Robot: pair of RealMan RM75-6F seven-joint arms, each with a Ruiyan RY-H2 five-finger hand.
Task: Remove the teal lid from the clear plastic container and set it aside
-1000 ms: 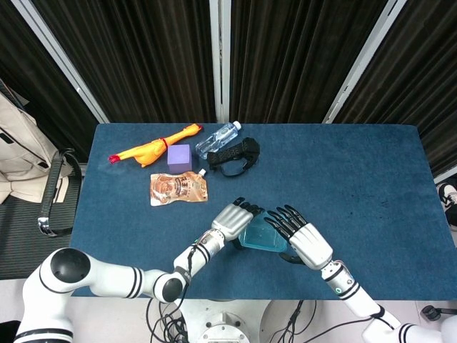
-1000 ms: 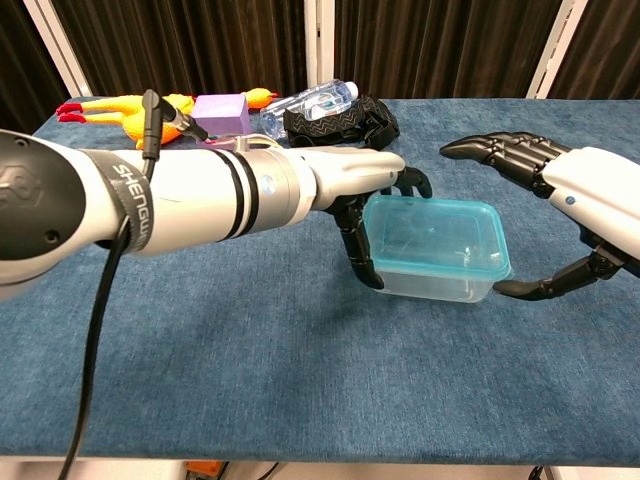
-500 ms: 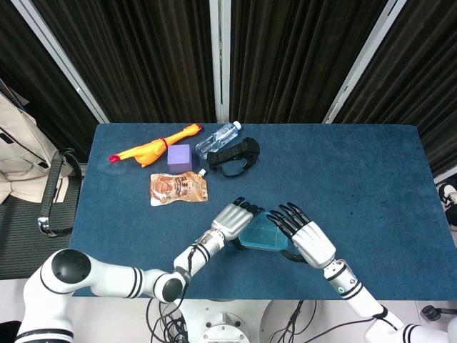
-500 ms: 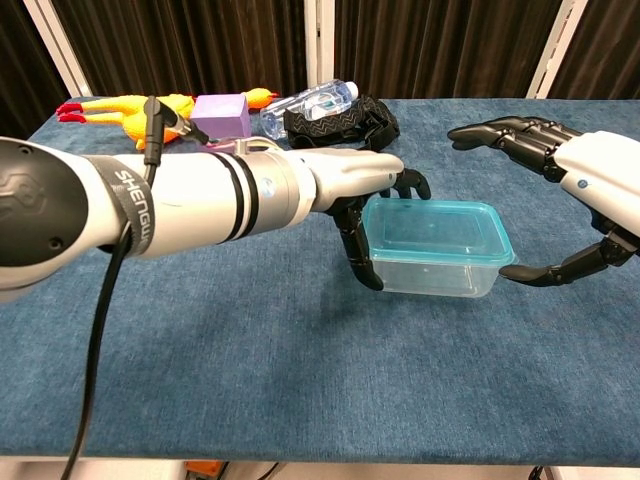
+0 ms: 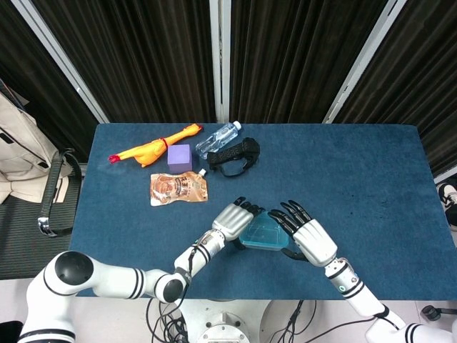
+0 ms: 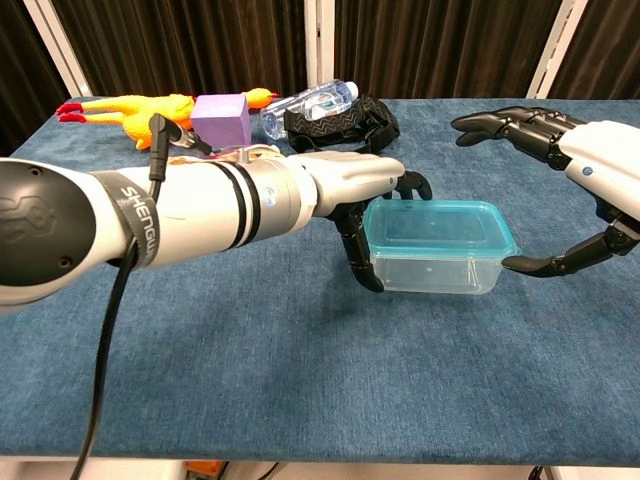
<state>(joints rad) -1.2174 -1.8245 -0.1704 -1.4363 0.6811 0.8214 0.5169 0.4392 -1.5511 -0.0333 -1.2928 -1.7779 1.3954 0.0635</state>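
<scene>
Our left hand (image 6: 365, 195) touches the box (image 6: 438, 247) with curled fingers. Our right hand (image 6: 570, 170) is spread wide beside it, holding nothing. The box is clear blue with its lid on.

The container (image 6: 437, 247) sits between both hands (left hand (image 6: 362, 190) touching, right hand (image 6: 575, 190) apart).

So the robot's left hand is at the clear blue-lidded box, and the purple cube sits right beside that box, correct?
Not quite. The left hand is at the box, but the purple cube sits at the table's far side, next to the rubber chicken, well apart from the box. The head view shows it.
</scene>
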